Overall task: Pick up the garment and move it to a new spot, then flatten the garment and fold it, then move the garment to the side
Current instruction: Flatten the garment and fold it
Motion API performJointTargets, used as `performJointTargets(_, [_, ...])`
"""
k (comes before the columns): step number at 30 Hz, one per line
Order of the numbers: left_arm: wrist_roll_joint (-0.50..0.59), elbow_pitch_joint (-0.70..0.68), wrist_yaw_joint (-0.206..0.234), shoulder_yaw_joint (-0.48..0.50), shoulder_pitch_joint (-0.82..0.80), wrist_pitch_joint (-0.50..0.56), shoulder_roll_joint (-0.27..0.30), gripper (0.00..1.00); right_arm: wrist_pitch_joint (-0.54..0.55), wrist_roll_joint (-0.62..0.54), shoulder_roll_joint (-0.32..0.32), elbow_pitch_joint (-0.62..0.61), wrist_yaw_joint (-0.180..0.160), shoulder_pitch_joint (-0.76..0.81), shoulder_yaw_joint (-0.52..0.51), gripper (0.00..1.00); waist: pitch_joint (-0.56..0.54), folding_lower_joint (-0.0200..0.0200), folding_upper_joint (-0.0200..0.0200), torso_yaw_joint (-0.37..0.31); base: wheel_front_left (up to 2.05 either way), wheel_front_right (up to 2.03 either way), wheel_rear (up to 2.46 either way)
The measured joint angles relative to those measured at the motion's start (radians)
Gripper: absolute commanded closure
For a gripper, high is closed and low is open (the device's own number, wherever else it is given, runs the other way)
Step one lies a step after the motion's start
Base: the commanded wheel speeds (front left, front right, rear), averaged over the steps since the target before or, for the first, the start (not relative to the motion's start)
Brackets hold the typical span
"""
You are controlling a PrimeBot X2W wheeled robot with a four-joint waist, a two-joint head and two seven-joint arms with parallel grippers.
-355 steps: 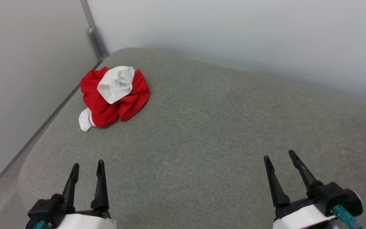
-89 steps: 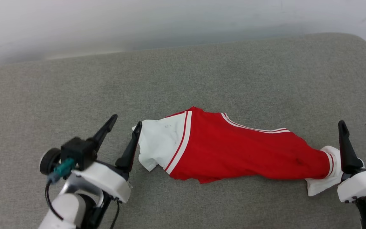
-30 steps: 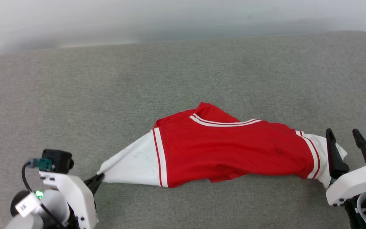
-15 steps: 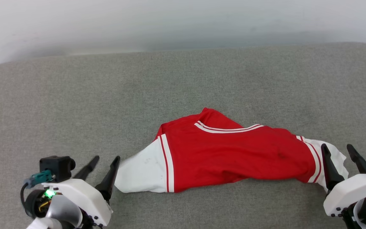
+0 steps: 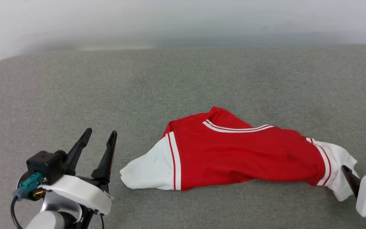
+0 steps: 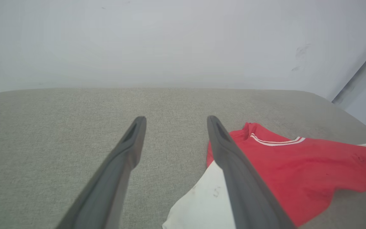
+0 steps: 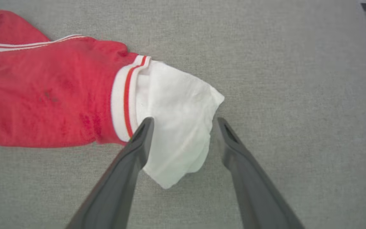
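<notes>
Head: we see the shirt (image 5: 240,156) whole, lying rumpled and lengthwise on the grey cushion (image 5: 183,79), left gripper (image 5: 102,131) wide, empty, just beside one white sleeve (image 5: 151,171) | Left wrist: our fingers (image 6: 119,165) spread, nothing between them, wall (image 6: 170,41) beyond | Right wrist: right gripper (image 7: 185,119) wide above the other sleeve (image 7: 176,105), pinching nothing — contact we cannot tell

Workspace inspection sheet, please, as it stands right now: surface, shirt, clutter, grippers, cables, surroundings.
Surface: grey fabric cushion.
Job's things: red shirt lies stretched sideways, bunched, not flat, not folded.
Clutter: nothing seen.
Grippers: left gripper open, apart from the left sleeve; right gripper open, fingers either side of the right sleeve, not closed on it.
Cables: black cable with teal plug at the left wrist, clear of the shirt.
Surroundings: pale wall behind the cushion.
</notes>
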Motion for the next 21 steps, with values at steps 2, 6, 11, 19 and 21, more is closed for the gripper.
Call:
performJointTargets(2, [-0.001, -0.011, 0.0, 0.0, -0.011, 0.002, 0.0, 0.0, 0.103, 0.038, -0.037, 0.016, 0.0, -0.029, 0.008, 0.0, 0.016, 0.0, 0.0, 0.007, 0.0, 0.0, 0.0])
performJointTargets(6, [-0.003, -0.026, -0.001, -0.007, -0.031, 0.009, -0.002, 0.0, 0.2, 0.054, -0.119, 0.052, 0.0, -0.075, 0.007, 0.0, 0.055, 0.0, 0.0, 0.024, 0.0, 0.0, 0.0])
performJointTargets(11, [-0.004, -0.031, -0.007, -0.012, -0.056, 0.014, -0.005, 0.0, 0.221, 0.049, -0.164, 0.121, 0.0, -0.154, 0.014, 0.0, 0.107, 0.0001, 0.0, 0.052, 0.0, 0.0, 0.0])
performJointTargets(19, [-0.002, -0.026, -0.011, -0.02, -0.077, 0.006, -0.01, 0.0, 0.249, 0.04, -0.195, 0.212, 0.0, -0.178, 0.058, 0.0, 0.157, 0.0, 0.0, 0.097, 0.0, 0.0, 0.0])
performJointTargets(21, [0.0, -0.025, -0.011, -0.02, -0.083, 0.004, -0.009, 0.0, 0.259, 0.045, -0.203, 0.228, 0.0, -0.176, 0.07, 0.0, 0.167, 0.0, 0.0, 0.106, 0.0, 0.0, 0.0])
